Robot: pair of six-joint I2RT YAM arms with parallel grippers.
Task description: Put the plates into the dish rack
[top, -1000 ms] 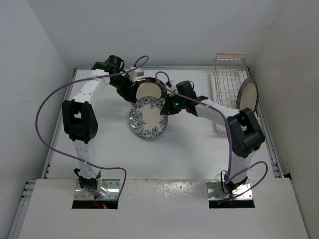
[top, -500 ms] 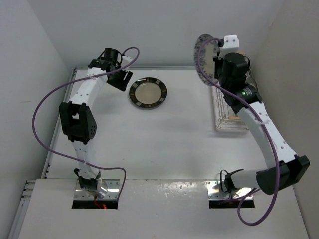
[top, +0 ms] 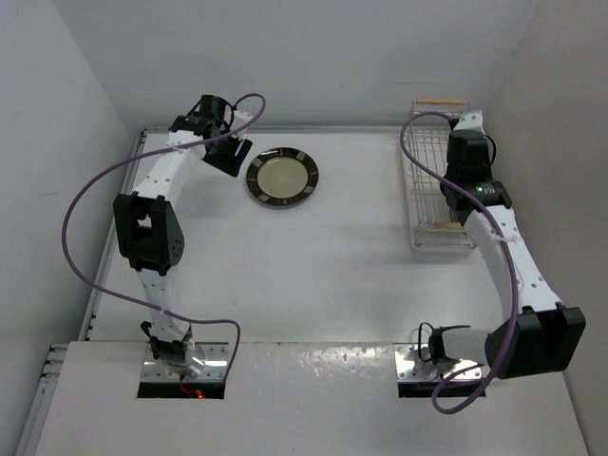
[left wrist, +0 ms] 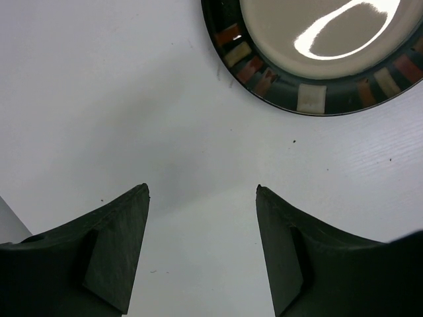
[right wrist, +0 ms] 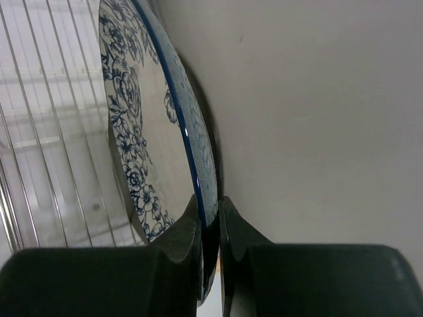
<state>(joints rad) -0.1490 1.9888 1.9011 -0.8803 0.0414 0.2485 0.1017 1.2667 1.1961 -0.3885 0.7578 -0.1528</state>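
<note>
My right gripper (right wrist: 209, 206) is pinched shut on the rim of the blue floral plate (right wrist: 142, 132); the plate stands on edge, reaching straight out ahead of the fingertips; the dish rack (right wrist: 46, 99) shows its white wires just beside the patterned face, left of the fingers. I judge this plate is at the rack but not yet released; I cannot tell whether its far edge sits between wires.

My left gripper (left wrist: 201, 190) hangs open and empty over the table (left wrist: 99, 86); the brown-rimmed plate (left wrist: 284, 33) lies flat ahead of the fingertips and slightly to their right, near them but not between them; it is yet to be loaded.

A third plate I cannot find in any view; by my reckoning the job is partway, with at least one pickup left.
</note>
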